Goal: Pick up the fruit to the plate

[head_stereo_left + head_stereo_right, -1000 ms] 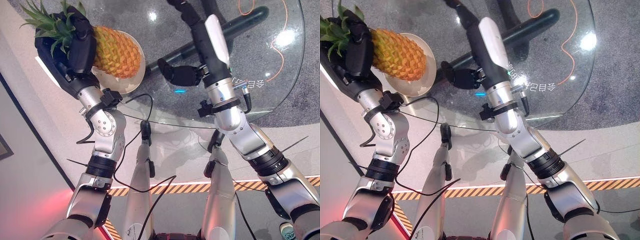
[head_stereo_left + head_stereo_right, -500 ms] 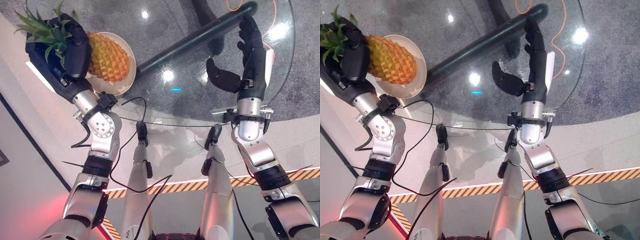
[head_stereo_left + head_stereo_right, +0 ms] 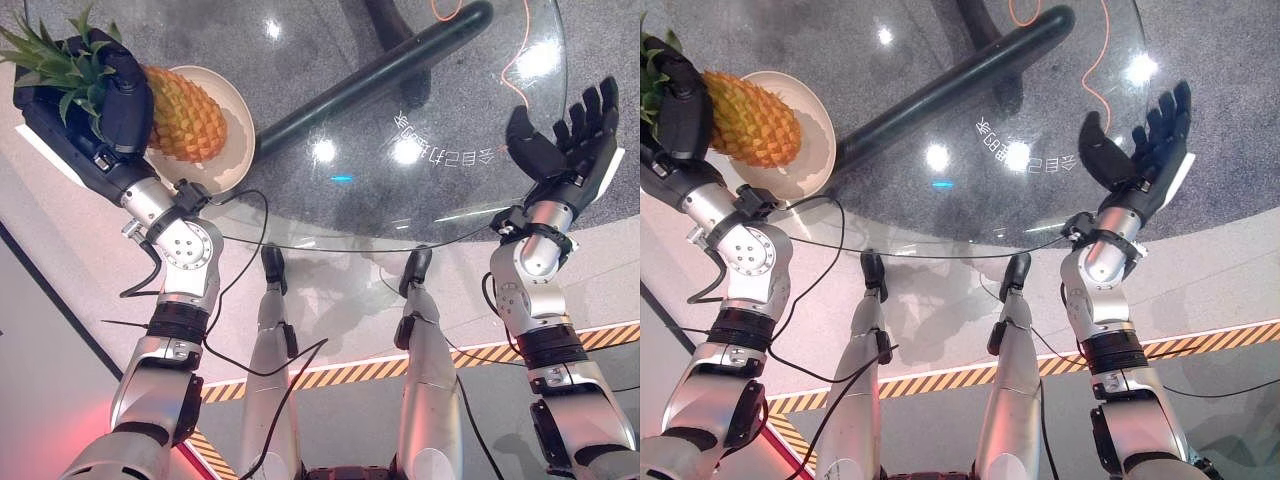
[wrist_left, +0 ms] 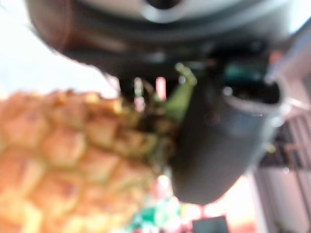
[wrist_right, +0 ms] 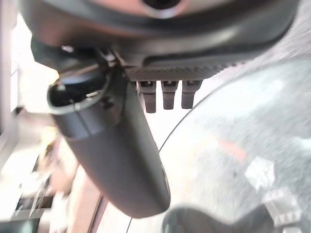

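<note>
A pineapple is held above the cream plate at the far left of the round glass table. My left hand is shut on the pineapple at its leafy crown end; the thumb shows beside the fruit's skin in the left wrist view. My right hand hovers open at the table's right edge, palm up, fingers straight, holding nothing. Its thumb stands out over the glass in the right wrist view.
The glass table top shows a dark tubular table base beneath it and an orange cable on the grey floor. A yellow-black striped line runs on the floor near me.
My right hand has swung from the table's middle out to its right edge and turned palm up. The left hand with the pineapple has hardly moved. The camera has shifted.
</note>
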